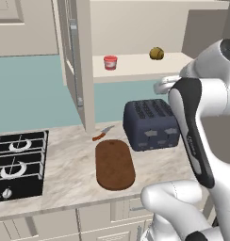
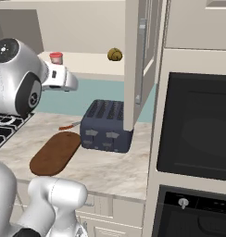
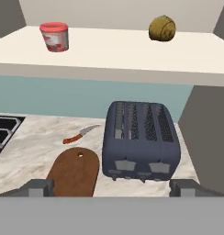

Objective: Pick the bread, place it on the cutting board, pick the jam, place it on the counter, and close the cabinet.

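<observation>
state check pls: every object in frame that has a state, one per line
cabinet: doors open
bread: on the cabinet shelf, not yet picked
jam: upright on the shelf, lid on
cutting board: flat on the counter, nothing on it
knife: lying flat on the counter behind the board
toaster: slots empty
gripper: open, holding nothing
</observation>
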